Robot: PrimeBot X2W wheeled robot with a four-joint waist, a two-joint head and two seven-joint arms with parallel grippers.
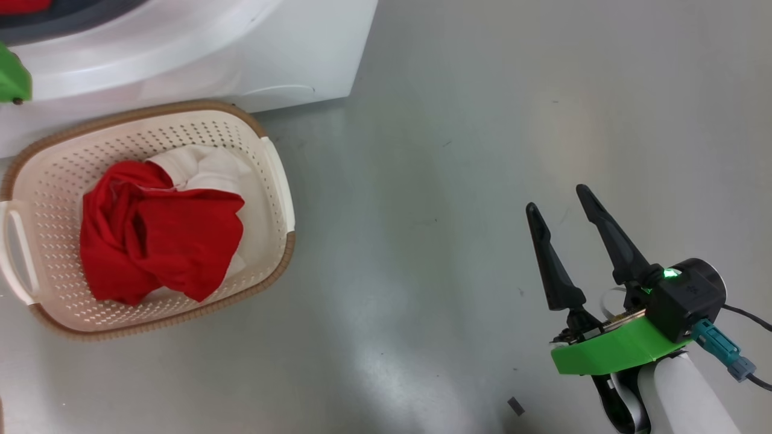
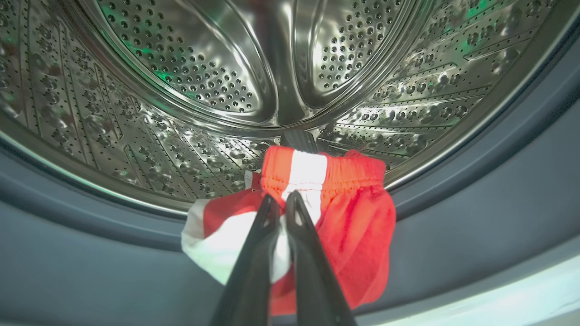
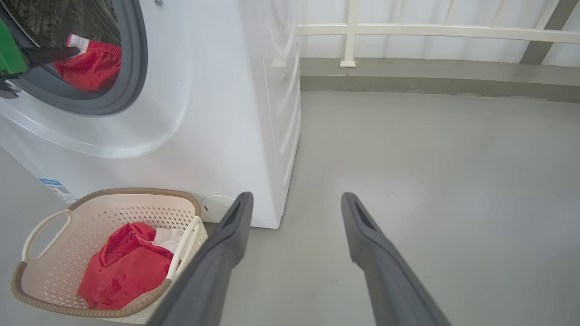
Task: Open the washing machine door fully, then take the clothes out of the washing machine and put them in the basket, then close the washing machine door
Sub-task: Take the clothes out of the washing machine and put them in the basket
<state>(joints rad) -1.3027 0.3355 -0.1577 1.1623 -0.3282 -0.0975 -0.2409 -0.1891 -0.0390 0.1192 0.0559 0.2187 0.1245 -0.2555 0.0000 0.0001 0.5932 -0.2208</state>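
Left claw (image 2: 282,197) pinched tight, right claw (image 1: 556,199) spread wide

White washing machine (image 3: 217,113) stands far left, drum mouth open. A red-and-white garment (image 2: 353,217) hangs at the mouth, over the grey gasket. The cream basket (image 1: 54,175) on the floor just in front holds crumpled red and white clothes (image 1: 163,241).

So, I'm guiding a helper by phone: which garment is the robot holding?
Find the white washing machine and its grey-ringed opening. At the lip the left gripper pinches a red garment with a gathered waistband crossed by a white stripe; the other clothes lie in the basket.
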